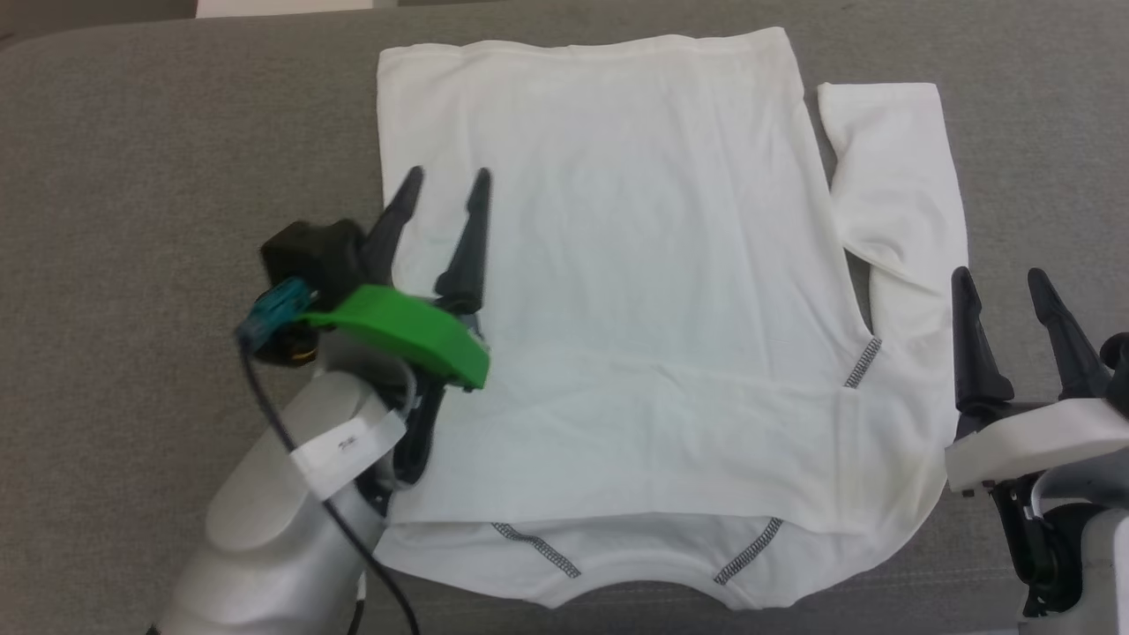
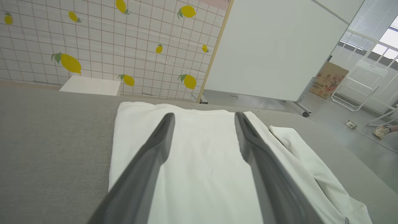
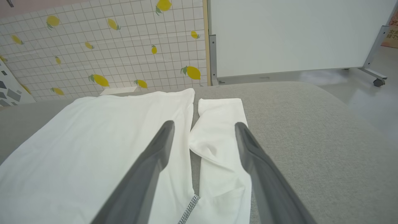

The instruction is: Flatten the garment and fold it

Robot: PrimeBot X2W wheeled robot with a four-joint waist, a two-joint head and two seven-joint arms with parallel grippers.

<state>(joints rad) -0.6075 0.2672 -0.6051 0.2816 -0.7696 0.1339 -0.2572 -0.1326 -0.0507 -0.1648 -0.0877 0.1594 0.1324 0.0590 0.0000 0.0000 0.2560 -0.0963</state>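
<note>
The white garment (image 1: 617, 291) lies spread on the grey surface, its left side folded over the body, its neckline nearest me and its hem at the far edge. Dark zigzag stitching shows near the collar and at the right armpit. One long sleeve (image 1: 900, 185) stretches away along the right side. My left gripper (image 1: 445, 181) hovers open above the garment's left edge, holding nothing. Open and empty too, my right gripper (image 1: 997, 280) sits at the right, beside the sleeve. The left wrist view shows the garment (image 2: 199, 161) between the fingers; the right wrist view shows the sleeve (image 3: 217, 133).
The grey padded surface (image 1: 176, 150) extends well beyond the garment on both sides. A white box (image 2: 90, 85) stands behind its far edge against a lemon-patterned wall. A white board (image 3: 292, 34) stands to the right, and a person's shoe (image 2: 381, 131) rests on the floor.
</note>
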